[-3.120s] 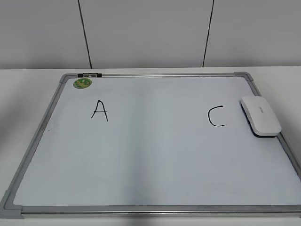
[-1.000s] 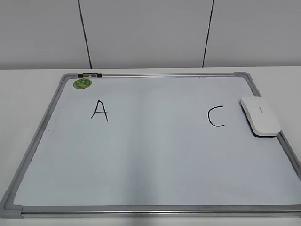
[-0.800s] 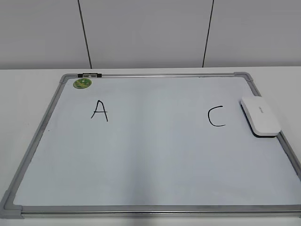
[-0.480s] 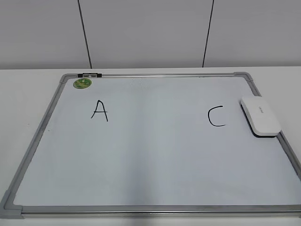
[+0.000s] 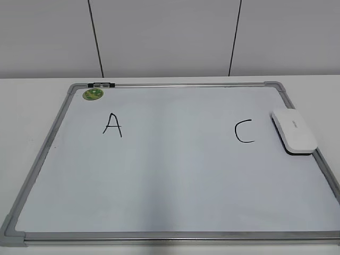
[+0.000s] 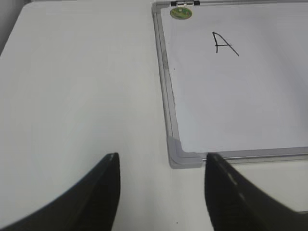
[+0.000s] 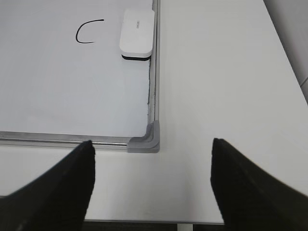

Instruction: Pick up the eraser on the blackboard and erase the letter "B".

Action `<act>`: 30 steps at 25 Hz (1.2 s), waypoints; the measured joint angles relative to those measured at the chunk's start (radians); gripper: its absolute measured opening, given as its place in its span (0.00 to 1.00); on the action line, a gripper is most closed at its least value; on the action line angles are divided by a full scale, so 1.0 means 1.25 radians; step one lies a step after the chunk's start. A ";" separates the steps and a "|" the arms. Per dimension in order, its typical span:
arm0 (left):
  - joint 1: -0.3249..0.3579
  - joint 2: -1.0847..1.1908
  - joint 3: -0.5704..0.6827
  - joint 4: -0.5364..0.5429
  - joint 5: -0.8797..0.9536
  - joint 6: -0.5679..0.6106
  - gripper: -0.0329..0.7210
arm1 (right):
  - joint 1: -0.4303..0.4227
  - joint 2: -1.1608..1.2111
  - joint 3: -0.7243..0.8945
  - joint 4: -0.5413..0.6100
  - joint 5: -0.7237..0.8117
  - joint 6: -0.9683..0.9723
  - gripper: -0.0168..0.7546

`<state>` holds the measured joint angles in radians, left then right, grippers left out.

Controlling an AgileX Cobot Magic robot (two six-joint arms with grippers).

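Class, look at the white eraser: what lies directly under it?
The eraser rests on the blackboard beside its right frame, dark underside down. Whatever board surface it covers is hidden.

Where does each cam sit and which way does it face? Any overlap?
Exterior: front of table, slanting down at the blackboard; no robot parts visible.
Left wrist: behind the open left gripper, facing the board's near-left corner, the "A" and green magnet.
Right wrist: behind the open right gripper, facing the near-right corner, the "C" and eraser.
Shared: exterior sees everything; wrist views share only the board.
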<state>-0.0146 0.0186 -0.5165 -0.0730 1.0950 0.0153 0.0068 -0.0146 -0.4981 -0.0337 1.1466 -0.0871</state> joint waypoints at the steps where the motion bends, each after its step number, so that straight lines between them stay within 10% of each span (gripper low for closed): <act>1: 0.000 -0.002 0.000 0.000 0.000 0.000 0.61 | 0.000 -0.001 0.000 0.000 0.000 0.000 0.74; 30: 0.001 -0.002 0.003 0.000 0.004 0.000 0.58 | 0.000 -0.002 0.000 -0.003 0.000 0.000 0.74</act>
<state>-0.0130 0.0160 -0.5125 -0.0730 1.0998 0.0153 0.0068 -0.0169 -0.4981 -0.0372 1.1466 -0.0871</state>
